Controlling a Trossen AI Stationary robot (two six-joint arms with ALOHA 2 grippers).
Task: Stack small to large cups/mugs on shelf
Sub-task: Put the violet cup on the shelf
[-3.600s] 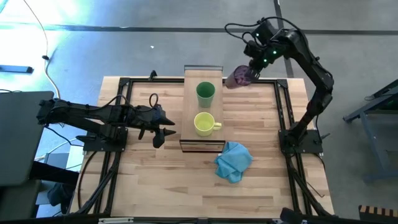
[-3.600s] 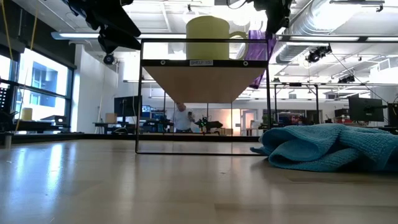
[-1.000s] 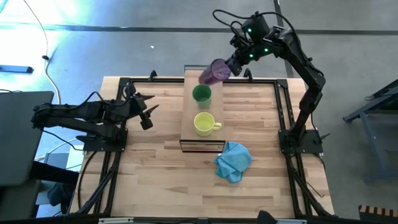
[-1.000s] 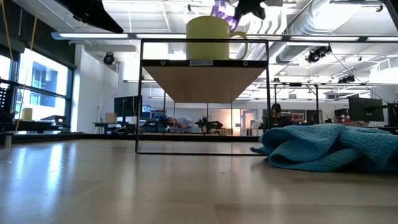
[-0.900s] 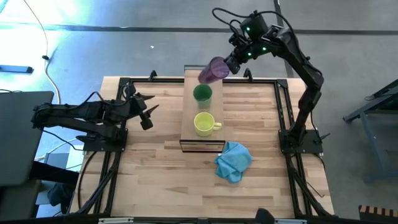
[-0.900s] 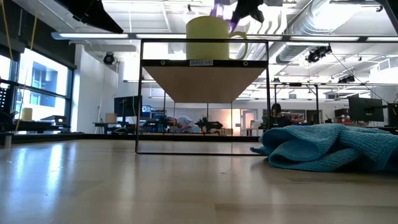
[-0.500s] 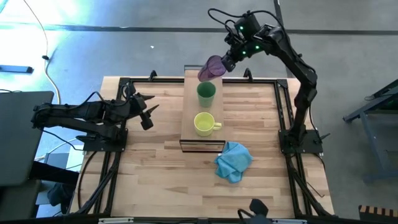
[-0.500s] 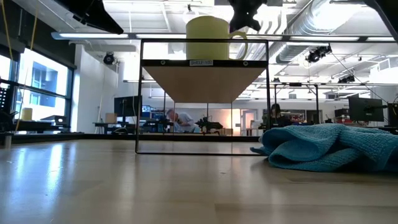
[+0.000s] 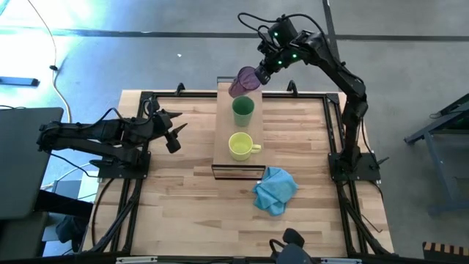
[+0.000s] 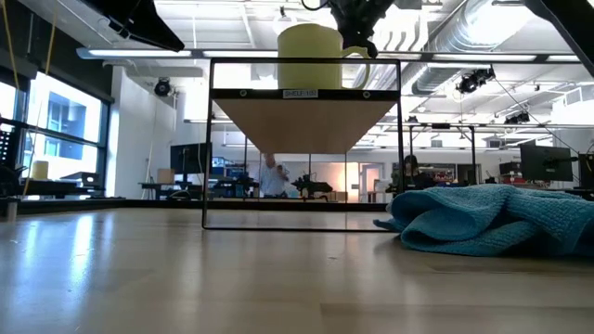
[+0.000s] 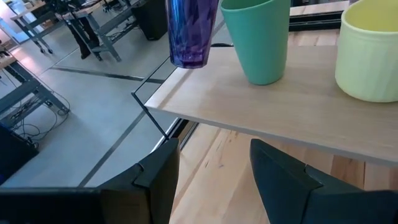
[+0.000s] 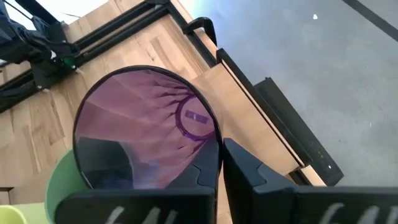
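Note:
The shelf [image 9: 223,125] stands mid-table and carries the green cup [image 9: 242,110] and, nearer, the yellow mug [image 9: 240,146], both upright on their bases. The purple tumbler [image 9: 242,81] hangs tilted over the shelf's far end, beside the green cup [image 11: 258,37], with my right gripper [image 9: 258,72] shut on it. In the left wrist view the tumbler [image 11: 189,31] has its bottom clear of the shelf [image 11: 261,112]. My left gripper [image 9: 173,133] waits open left of the shelf, fingers apart [image 11: 214,180]. In the low view the mug [image 10: 311,56] hides the tumbler. My right gripper [image 12: 221,174] pinches the tumbler's wall at its rim [image 12: 215,144], one finger inside the mouth and one finger [image 12: 255,177] outside. The fingers slant down from the table's far right. The tumbler is lifted clear and tilted, mouth toward the gripper, bottom hanging lowest.
A crumpled blue cloth [image 9: 275,189] lies on the table just near-right of the shelf [image 10: 492,218]. Black frame rails [image 9: 333,132] run along the table's left and right sides. A person [image 10: 269,176] shows far off in the room behind.
My right gripper has carried the purple tumbler toward the table's left, from beyond the green cup's right side to over the shelf's far end. The tumbler stays tilted and clear. The gripper stays shut on it.

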